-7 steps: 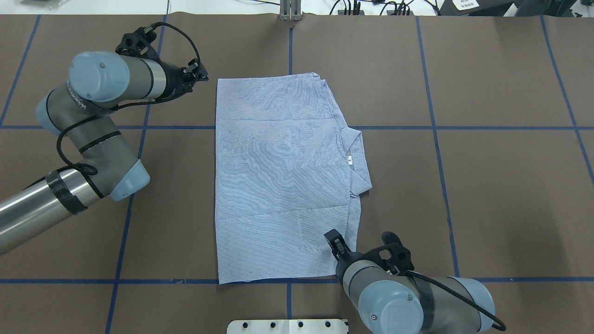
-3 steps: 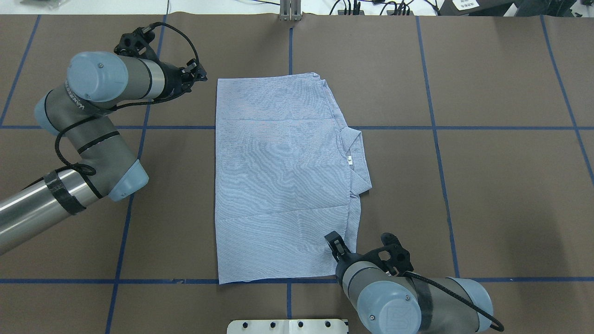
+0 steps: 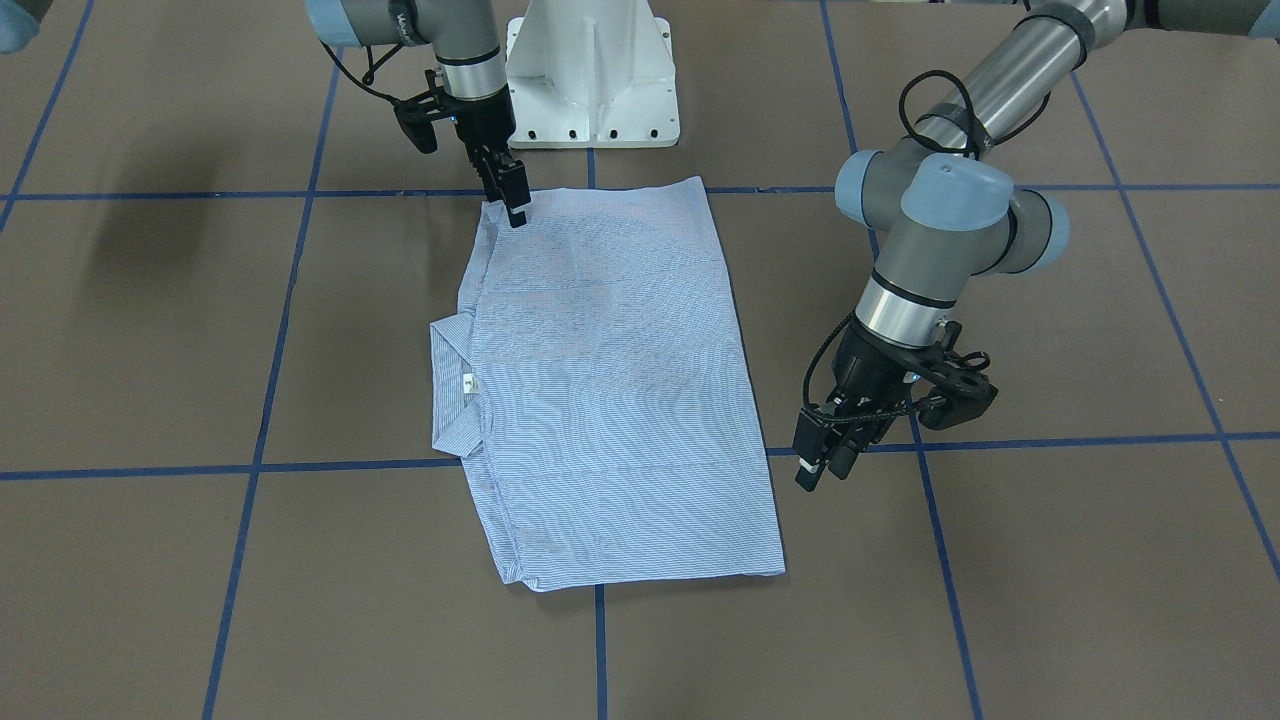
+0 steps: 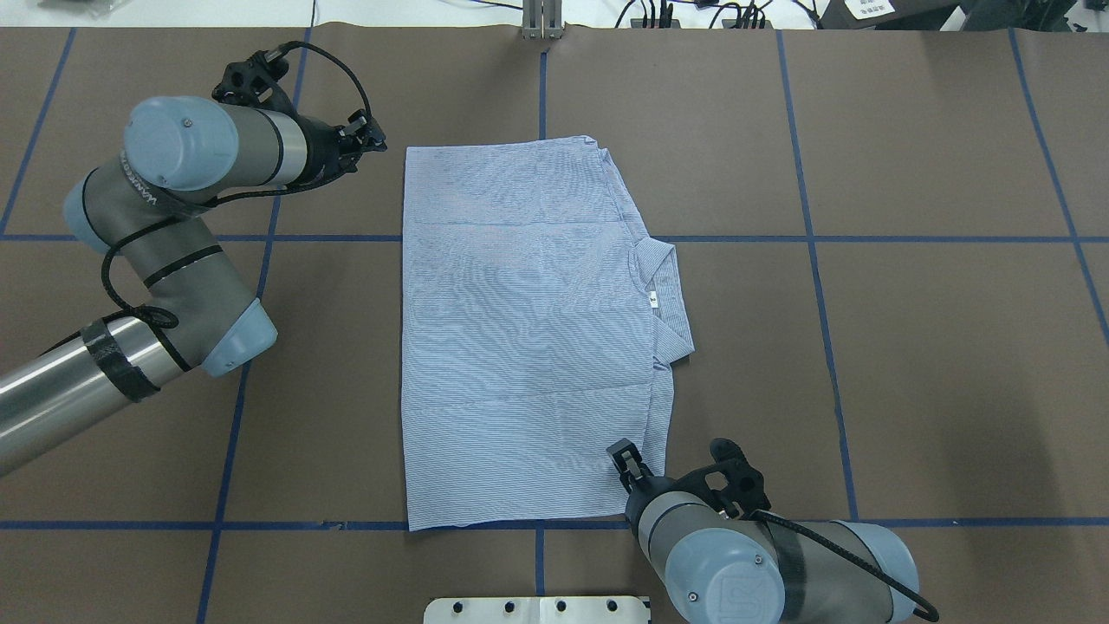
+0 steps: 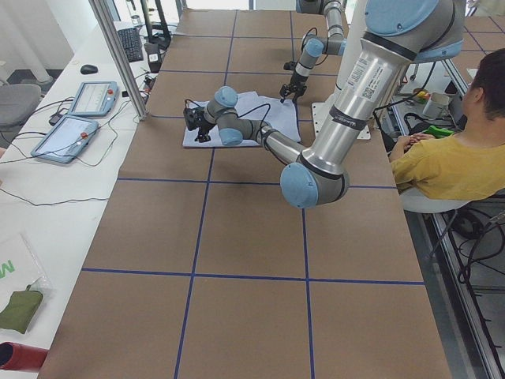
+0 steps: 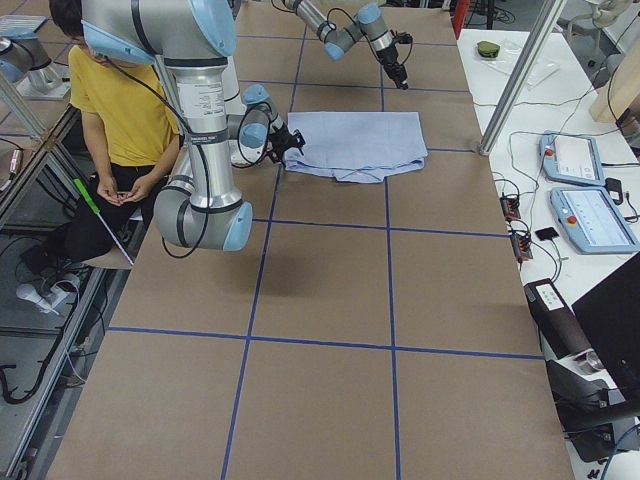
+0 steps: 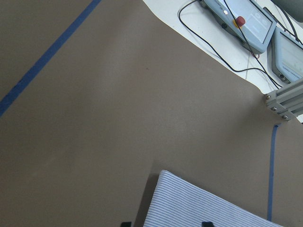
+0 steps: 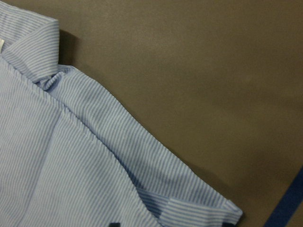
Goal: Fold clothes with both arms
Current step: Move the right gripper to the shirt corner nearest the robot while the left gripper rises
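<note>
Brown table (image 4: pixel 910 347), blue tape grid. In the overhead view the shirt (image 4: pixel 520 329) lies flat mid-frame, folded to a rectangle, with its collar (image 4: pixel 663 295) on the right edge. Right tool (image 4: pixel 625 458) is spread over the shirt's lower-right corner. Left tool (image 4: pixel 372 139) is spread just off its upper-left corner. Before you close, I'd catch every layer at each corner. Bring left onto the cloth first.

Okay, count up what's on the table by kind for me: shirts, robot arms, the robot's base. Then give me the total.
Striped shirt: 1
Robot arms: 2, the left arm and the right arm
White pedestal base: 1
Total: 4
</note>
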### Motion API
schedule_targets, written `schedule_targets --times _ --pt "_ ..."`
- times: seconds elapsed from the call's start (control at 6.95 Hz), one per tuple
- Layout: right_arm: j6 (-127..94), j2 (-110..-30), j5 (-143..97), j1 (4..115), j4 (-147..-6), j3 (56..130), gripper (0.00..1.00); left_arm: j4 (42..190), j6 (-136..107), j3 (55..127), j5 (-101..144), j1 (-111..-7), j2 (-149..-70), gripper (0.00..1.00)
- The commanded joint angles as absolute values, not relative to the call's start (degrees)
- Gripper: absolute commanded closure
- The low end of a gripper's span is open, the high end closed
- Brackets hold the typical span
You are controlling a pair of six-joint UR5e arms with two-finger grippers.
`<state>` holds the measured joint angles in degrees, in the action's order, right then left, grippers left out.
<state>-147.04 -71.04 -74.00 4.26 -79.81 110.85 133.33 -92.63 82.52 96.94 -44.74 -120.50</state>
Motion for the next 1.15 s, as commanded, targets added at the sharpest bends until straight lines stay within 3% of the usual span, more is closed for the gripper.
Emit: schedule_targets --times 0.0,0.58,1.01 --pt "-147.0 -71.1 -74.1 4.0 -79.8 110.7 1.0 133.3 -92.6 82.5 96.9 -44.6 -120.5 0.42" --pt "-147.0 -71.2 -73.9 3.5 -80.0 112.3 1.0 133.3 -94.4 83.2 97.1 -44.6 -120.5 0.42" --pt "-147.0 -71.1 -74.1 3.3 -83.4 114.2 1.0 133.3 -94.6 88.3 97.5 -44.3 -116.5 0.42"
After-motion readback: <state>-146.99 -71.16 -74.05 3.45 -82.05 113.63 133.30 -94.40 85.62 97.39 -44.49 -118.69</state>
